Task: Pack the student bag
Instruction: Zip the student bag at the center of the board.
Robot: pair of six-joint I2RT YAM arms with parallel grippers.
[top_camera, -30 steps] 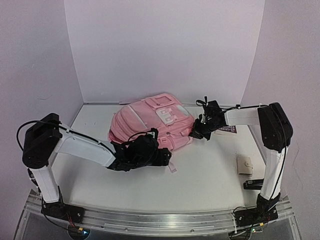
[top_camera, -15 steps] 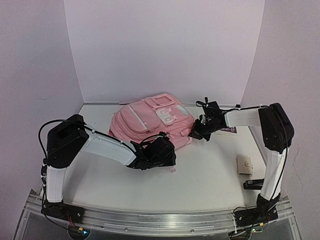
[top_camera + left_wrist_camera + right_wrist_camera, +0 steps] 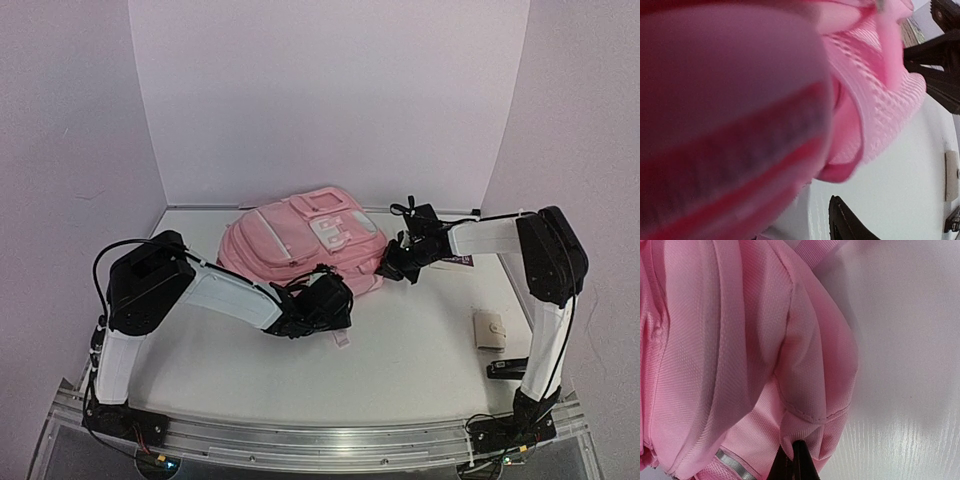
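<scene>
The student bag (image 3: 300, 235), a big soft pink backpack with a white patch, lies at the back middle of the table. My left gripper (image 3: 338, 305) is pressed against its near front edge. In the left wrist view, blurred pink fabric (image 3: 730, 115) fills the left and upper part of the frame, and only one black finger (image 3: 845, 225) shows below it; the other is hidden. My right gripper (image 3: 392, 268) is at the bag's right end. Its fingertips (image 3: 794, 457) are shut on a fold of the pink cloth (image 3: 740, 340).
A small beige pouch (image 3: 490, 328) lies at the right, with a black object (image 3: 505, 368) nearer the front edge. A dark printed card (image 3: 458, 258) sits under the right forearm. A pale strap end (image 3: 343, 338) trails from the bag onto the white table.
My left arm has swung to the right along the bag's near edge, and its jaws have narrowed. The right gripper has stayed shut on the bag, almost still.
</scene>
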